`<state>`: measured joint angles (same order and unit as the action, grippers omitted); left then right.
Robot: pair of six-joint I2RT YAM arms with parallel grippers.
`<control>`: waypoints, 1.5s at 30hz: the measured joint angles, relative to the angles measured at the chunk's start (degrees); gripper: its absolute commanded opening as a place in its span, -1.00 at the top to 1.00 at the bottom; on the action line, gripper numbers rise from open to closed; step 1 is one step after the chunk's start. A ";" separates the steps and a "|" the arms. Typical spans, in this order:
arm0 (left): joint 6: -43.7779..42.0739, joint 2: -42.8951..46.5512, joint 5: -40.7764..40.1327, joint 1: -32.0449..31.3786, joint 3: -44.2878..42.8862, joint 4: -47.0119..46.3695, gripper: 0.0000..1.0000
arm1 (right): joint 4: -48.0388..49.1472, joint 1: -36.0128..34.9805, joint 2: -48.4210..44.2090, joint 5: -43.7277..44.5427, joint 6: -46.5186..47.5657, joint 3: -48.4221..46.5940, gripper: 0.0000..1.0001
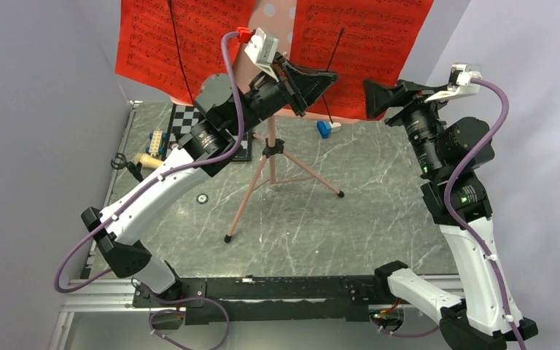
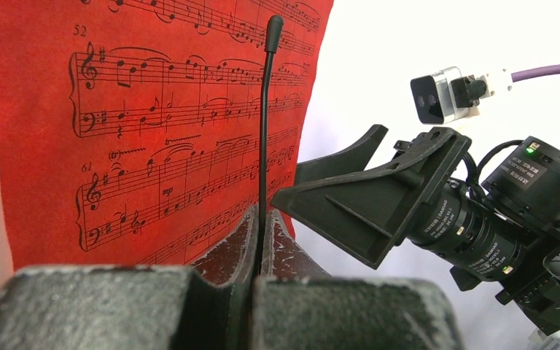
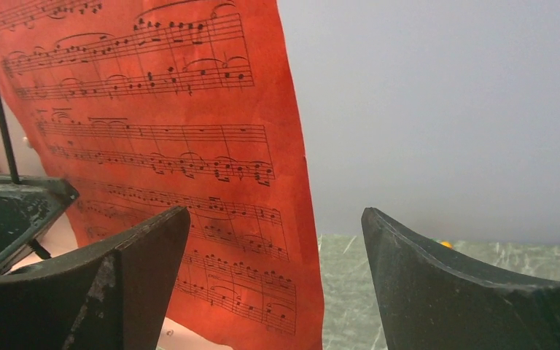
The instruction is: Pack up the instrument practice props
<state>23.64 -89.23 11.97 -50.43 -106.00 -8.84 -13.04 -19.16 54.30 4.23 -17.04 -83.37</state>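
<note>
Left jaws: I see them clamped on thin black wire page-holder (image 2: 265,131).
Right jaws: wide, beside red sheet-music page (image 3: 153,146).

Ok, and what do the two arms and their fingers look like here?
Both the left arm and right arm have white shells with black joints. A purple cable runs along each to a white wrist camera, with a red plug on the left. The fingers are black, wedge-shaped and scuffed.
</note>
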 measured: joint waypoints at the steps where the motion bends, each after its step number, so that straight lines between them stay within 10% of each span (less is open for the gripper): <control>1: -0.02 0.13 0.00 0.00 0.15 -0.02 1.00 | 0.31 0.02 0.00 -0.37 -0.04 0.00 -0.78; 23: 0.00 1.09 -0.07 0.00 1.86 -1.20 1.00 | 1.68 0.55 -0.76 -2.60 -0.63 0.00 0.98; 33: -0.02 1.44 -1.33 -0.11 2.62 -2.03 0.98 | 0.37 0.59 -7.26 -1.22 -1.01 0.59 1.00; 37: 0.04 1.46 -2.93 -0.22 2.89 -2.25 0.75 | -0.33 0.59 -10.88 0.00 -1.03 0.59 1.00; 45: 0.50 1.79 -5.57 -0.11 4.50 -2.03 -0.50 | -1.14 0.57 -16.02 3.08 -0.96 -0.02 1.00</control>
<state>24.14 -87.44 6.39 -50.54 -101.49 -10.87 -14.17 -18.59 38.28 7.31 -18.00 -83.40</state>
